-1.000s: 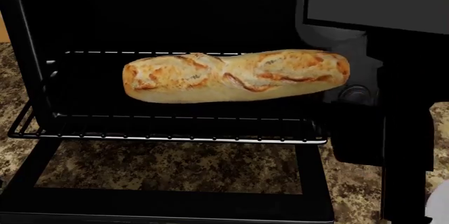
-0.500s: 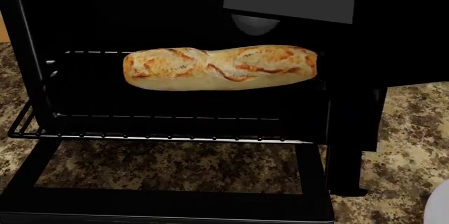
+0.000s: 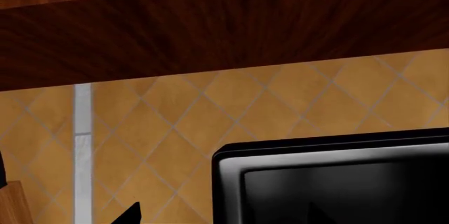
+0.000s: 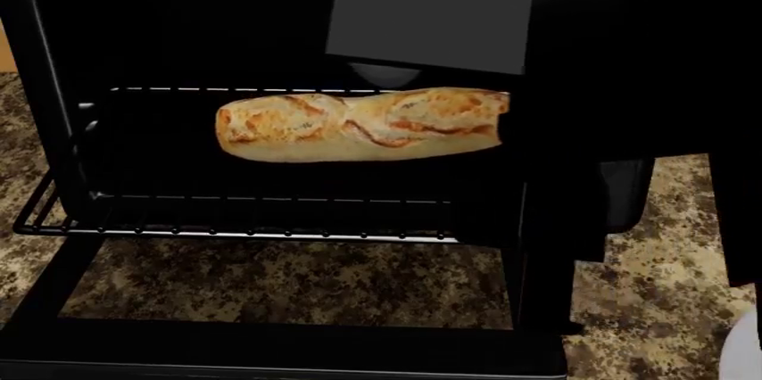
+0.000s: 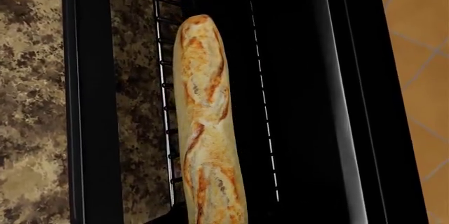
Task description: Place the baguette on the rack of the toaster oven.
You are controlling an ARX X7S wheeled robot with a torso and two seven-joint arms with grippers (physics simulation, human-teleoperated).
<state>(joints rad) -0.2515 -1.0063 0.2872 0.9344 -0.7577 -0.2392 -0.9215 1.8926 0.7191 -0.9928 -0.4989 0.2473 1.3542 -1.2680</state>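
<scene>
Head view, centre frame: you see the baguette (image 4: 357,125) lying crosswise inside the open toaster oven (image 4: 48,59), above the pulled-out rack (image 4: 238,234); whether it touches the wires cannot be told. Its right end vanishes behind the right arm (image 4: 429,14) at upper right, so that pincer's opening cannot be told, though it probably grips the loaf. Speckled tabletop (image 4: 666,291) lower right. Left pincer unseen
</scene>
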